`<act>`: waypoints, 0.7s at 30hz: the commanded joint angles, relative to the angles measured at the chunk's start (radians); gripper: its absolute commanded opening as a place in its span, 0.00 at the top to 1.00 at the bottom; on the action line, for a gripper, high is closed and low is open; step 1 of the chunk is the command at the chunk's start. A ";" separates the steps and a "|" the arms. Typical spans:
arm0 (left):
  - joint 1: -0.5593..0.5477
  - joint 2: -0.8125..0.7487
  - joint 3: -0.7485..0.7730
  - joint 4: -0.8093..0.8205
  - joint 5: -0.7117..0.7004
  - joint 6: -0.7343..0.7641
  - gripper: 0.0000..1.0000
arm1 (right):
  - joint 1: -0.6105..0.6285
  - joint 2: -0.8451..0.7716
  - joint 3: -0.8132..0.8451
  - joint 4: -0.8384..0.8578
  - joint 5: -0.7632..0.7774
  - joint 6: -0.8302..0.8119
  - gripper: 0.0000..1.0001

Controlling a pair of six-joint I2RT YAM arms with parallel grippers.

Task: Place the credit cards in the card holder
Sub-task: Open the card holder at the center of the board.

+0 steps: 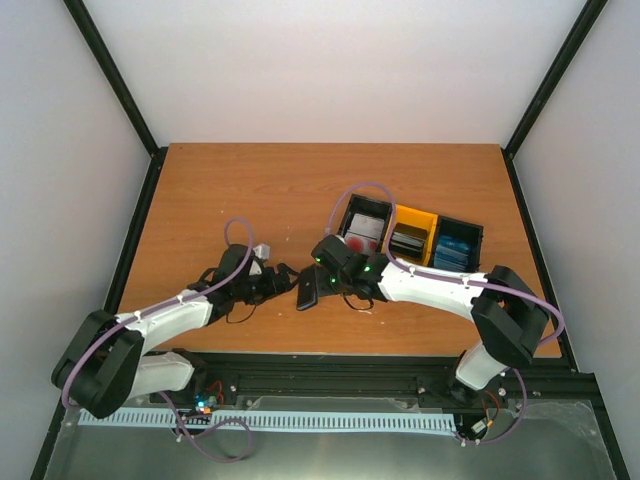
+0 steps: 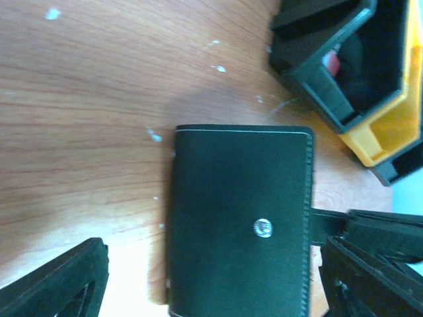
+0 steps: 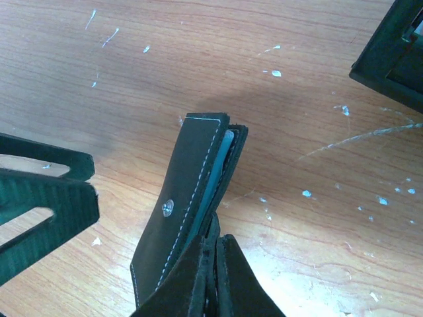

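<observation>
The black card holder (image 1: 307, 292) is held up off the table between my two grippers. In the left wrist view its stitched face with a metal snap (image 2: 263, 228) fills the middle, and my left gripper (image 2: 215, 281) is open, one finger on each side of the holder without touching it. My right gripper (image 3: 215, 257) is shut on the thin closing tab at the card holder's (image 3: 192, 191) near end. A light blue credit card (image 3: 221, 165) shows edge-on between the holder's flaps. More credit cards lie in the trays: red-and-white (image 1: 362, 236), dark grey (image 1: 408, 243) and blue (image 1: 452, 251).
A joined row of trays sits right of the grippers: black (image 1: 345, 212), yellow (image 1: 432, 218), black (image 1: 476, 232). Its corner shows close by in the left wrist view (image 2: 370, 132) and the right wrist view (image 3: 390, 66). The left finger (image 3: 46, 205) stands near the holder.
</observation>
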 commanded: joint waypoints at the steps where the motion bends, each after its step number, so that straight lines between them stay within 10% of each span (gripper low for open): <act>1: 0.001 -0.024 0.007 0.091 0.098 0.038 0.11 | -0.001 -0.025 0.003 -0.016 -0.002 0.008 0.97; 13: 0.001 0.093 0.077 0.022 0.199 0.154 0.08 | -0.001 -0.071 0.005 -0.006 0.002 -0.006 0.97; 21: 0.001 0.125 0.093 0.003 0.177 0.180 0.28 | -0.002 -0.075 -0.004 -0.010 0.005 -0.003 0.97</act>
